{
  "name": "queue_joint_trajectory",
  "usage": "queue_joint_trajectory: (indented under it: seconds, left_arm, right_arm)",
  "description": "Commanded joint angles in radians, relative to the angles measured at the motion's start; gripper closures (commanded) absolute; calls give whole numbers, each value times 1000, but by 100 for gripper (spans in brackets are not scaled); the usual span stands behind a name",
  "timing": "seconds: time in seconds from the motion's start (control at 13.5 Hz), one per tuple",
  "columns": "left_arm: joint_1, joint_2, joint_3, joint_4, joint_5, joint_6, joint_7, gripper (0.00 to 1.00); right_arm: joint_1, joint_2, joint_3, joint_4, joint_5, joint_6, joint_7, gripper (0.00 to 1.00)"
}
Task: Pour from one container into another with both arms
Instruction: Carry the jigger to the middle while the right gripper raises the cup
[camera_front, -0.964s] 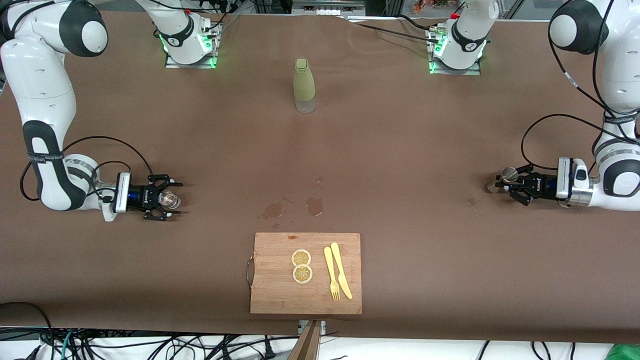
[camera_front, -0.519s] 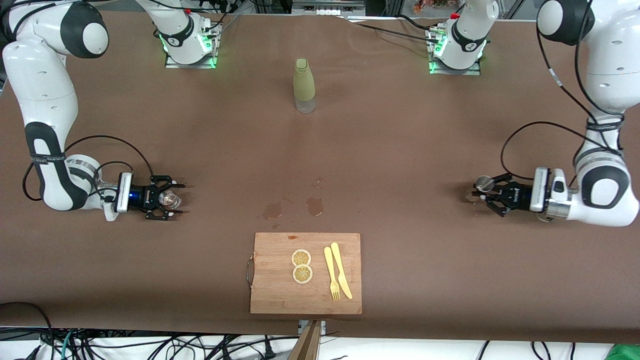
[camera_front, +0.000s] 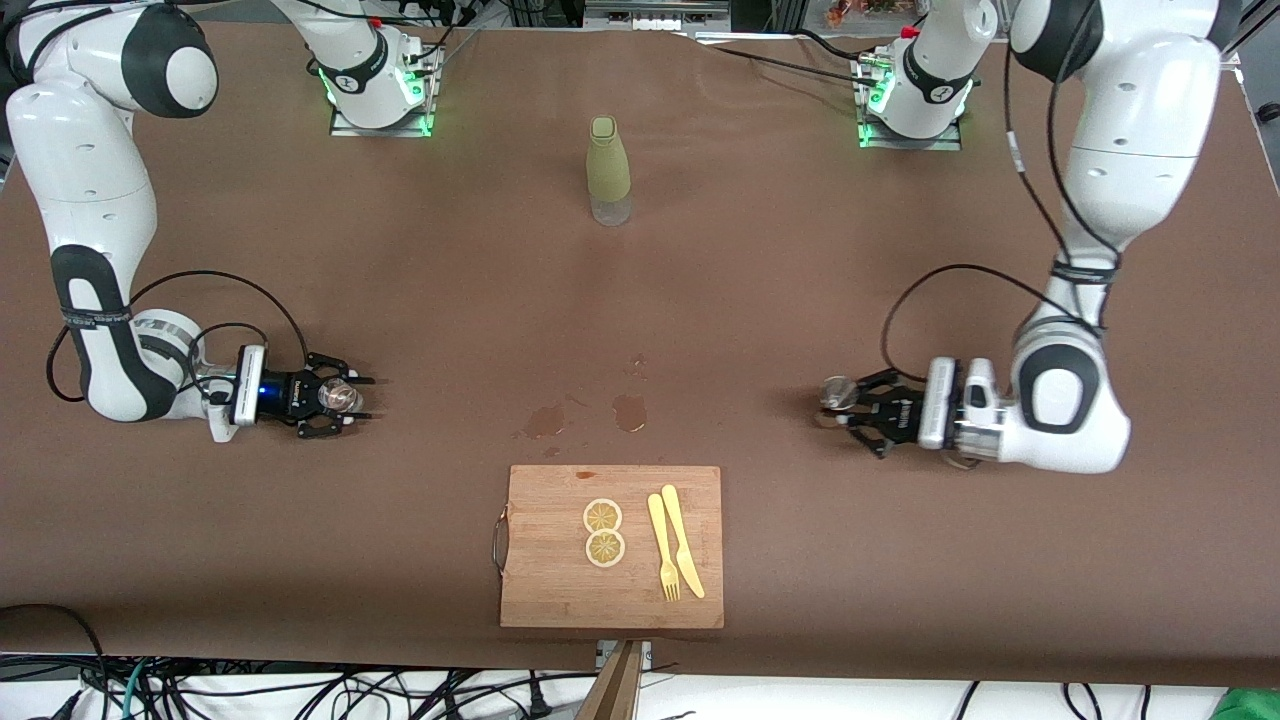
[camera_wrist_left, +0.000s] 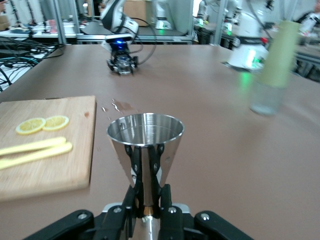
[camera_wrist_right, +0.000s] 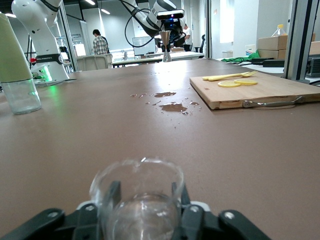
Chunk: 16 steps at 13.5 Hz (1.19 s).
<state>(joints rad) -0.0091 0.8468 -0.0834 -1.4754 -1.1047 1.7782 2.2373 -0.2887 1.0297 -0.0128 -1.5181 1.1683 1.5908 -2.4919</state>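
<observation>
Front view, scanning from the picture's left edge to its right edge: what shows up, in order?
Right gripper on the clear glass → cutting board → lemon slices → fork and knife → jigger in the left gripper.

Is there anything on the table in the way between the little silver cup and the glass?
Nothing solid. The left gripper holds the jigger, the right gripper is closing on the glass. Between them lie only wet spills; the cutting board sits nearer the front camera.

High front camera overlooks table (camera_front: 800, 280); wrist cameras low, facing inward.
</observation>
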Motion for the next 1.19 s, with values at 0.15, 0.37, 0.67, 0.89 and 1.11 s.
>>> queue_joint_trajectory:
  seconds: [0.15, 0.37, 0.67, 0.89, 1.11]
  left_arm:
    - [-193, 31, -7, -5, -248, 105, -128, 100]
    - [-297, 32, -7, -3, -296, 202, -191, 100]
    - [-440, 44, 2, 3, -432, 335, -254, 100]
    - [-587, 92, 65, 70, -541, 427, -285, 100]
    - [-707, 153, 165, 159, -626, 493, -321, 100]
  right_arm:
    - [-7, 13, 7, 10, 16, -2, -13, 55]
    - [-4, 10, 11, 29, 17, 3, 14, 62]
    - [19, 3, 53, 79, 44, 40, 80, 62]
    - [49, 3, 73, 127, 45, 54, 166, 63]
    - [66, -5, 123, 179, 40, 115, 253, 62]
